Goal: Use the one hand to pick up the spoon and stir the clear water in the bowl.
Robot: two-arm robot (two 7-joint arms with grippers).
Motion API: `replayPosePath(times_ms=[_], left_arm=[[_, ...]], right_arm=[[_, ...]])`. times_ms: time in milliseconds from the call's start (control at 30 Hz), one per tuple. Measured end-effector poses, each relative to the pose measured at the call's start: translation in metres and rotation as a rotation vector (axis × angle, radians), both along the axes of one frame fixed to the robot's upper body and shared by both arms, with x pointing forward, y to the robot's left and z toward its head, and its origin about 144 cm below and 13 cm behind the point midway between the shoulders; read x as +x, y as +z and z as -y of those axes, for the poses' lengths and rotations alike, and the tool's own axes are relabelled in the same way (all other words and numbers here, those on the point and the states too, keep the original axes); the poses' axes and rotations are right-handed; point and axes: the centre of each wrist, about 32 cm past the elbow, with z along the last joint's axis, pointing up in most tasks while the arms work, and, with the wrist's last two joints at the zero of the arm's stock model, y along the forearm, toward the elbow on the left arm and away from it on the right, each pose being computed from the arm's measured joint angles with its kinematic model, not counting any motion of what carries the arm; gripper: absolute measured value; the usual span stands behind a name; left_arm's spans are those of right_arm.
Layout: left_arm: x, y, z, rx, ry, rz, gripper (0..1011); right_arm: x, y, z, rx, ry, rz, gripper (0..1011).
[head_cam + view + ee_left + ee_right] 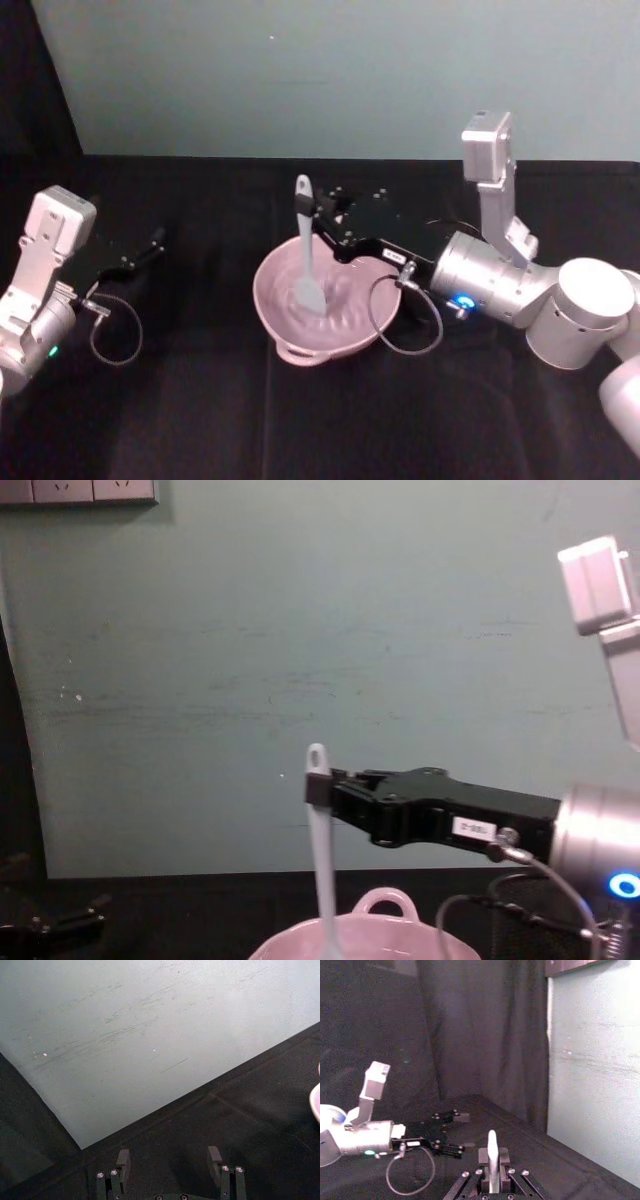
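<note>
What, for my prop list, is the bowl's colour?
The bowl is pale glossy pink, clearest in the head view.

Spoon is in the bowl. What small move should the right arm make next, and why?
Probably sweep the spoon in a small circle: the right gripper holds it near upright, head down in the water of the bowl. Left gripper sits parked.

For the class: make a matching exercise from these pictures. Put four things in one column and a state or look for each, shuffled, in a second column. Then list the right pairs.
Column one
1. spoon
2. bowl
3. right tool
4. left tool

Column two
A. open, holding nothing
B. pale pink, with a loop handle on its rim
C. upright, head down in the bowl
D. shut on the spoon's handle

Pairs: 1-C; 2-B; 3-D; 4-A
</note>
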Motion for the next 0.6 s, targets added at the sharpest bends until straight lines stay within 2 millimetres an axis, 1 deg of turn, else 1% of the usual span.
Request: replayPosePath(times_ms=[133, 333, 500, 600], left_arm=[[0.000, 0.000, 0.000, 0.000, 0.000, 0.000, 1011], [0.000, 0.000, 0.000, 0.000, 0.000, 0.000, 1011], [0.000, 0.000, 0.000, 0.000, 0.000, 0.000, 1011], [0.000, 0.000, 0.000, 0.000, 0.000, 0.000, 1011]], right_arm=[[0.004, 0.001, -0.010, 0.011, 0.022, 0.004, 123], [0.013, 0.001, -0.015, 0.020, 0.024, 0.008, 123], [0.023, -0.002, -0.011, 0.024, -0.004, 0.009, 123], [0.029, -0.005, -0.004, 0.030, -0.038, 0.010, 123]])
